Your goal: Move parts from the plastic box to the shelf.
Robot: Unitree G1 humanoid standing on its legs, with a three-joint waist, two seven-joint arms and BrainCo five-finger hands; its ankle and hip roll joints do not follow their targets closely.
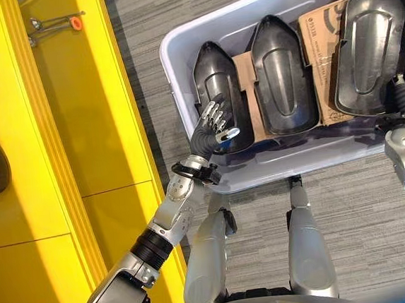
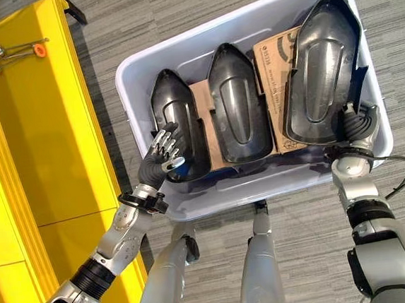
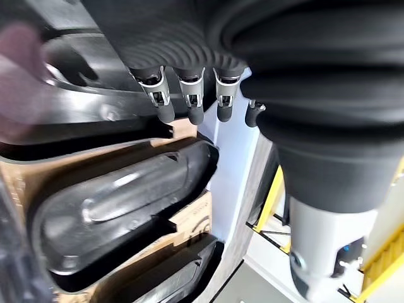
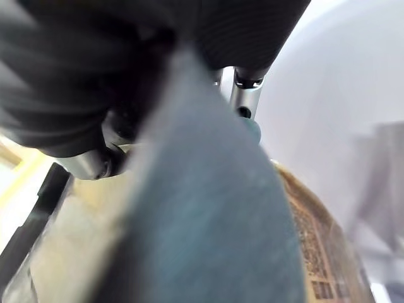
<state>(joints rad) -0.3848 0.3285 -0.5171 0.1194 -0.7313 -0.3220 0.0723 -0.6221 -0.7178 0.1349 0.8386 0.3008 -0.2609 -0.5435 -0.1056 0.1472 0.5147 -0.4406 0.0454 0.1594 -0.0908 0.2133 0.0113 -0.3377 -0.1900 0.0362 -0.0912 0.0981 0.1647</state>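
- Left hand (image 2: 162, 157) hovers over the near end of the leftmost black moulded part (image 2: 178, 125), fingers extended and relaxed, holding nothing; left wrist view shows the fingertips (image 3: 192, 115) just above the part's rim.
- Right hand (image 2: 357, 127) sits at the near end of the largest, rightmost part (image 2: 322, 70), close by the box's right corner; its fingers have closed on the part and grip it.
- Three black shell-shaped parts lie in the pale plastic box (image 2: 137, 68), side by side, long axes running away from the robot; the middle part (image 2: 237, 106) is untouched. Brown cardboard (image 2: 277, 53) lies under and between them.
- Yellow shelf (image 2: 50, 115) stands to the robot's left, just beside the box; a small metal tool with an orange tip (image 2: 16, 51) rests on it at the far end.
- Step in hand, judged: seating a grip on a part before lifting.
- To do it well: curl fingers under the raised rim, thumb opposing, and lift level so the neighbouring part and cardboard are not dragged.
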